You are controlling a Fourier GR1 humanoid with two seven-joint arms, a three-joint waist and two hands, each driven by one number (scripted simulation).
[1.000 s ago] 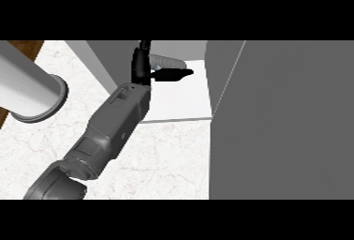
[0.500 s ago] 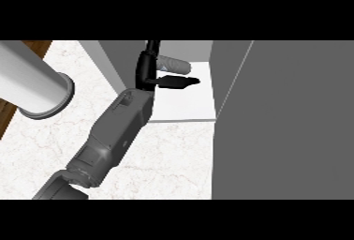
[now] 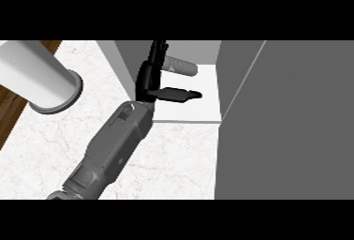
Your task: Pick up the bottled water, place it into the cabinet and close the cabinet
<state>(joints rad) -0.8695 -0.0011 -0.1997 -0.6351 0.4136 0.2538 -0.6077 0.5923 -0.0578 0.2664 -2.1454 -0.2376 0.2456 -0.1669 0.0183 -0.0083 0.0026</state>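
The bottled water point(image 3: 181, 67) is a pale grey bottle lying tilted at the back of the cabinet's white shelf point(image 3: 200, 110). My left hand point(image 3: 147, 82) reaches into the cabinet from the lower left. It is open, with straight fingers pointing up just left of the bottle. Its thumb point(image 3: 178, 94) sticks out to the right, below the bottle and apart from it. Whether the fingers still touch the bottle I cannot tell. The cabinet door point(image 3: 290, 126) is a dark grey panel standing open at the right. My right hand does not show.
A large white cylinder point(image 3: 38, 77) with a rimmed end lies over the upper left of the marble counter point(image 3: 173, 159). The counter's edge and brown wood point(image 3: 10, 117) run along the far left. The open door fills the whole right side.
My left hand has drawn back down from the bottle, so its thumb is now apart from it. The bottle stays on the shelf. The view has shifted slightly.
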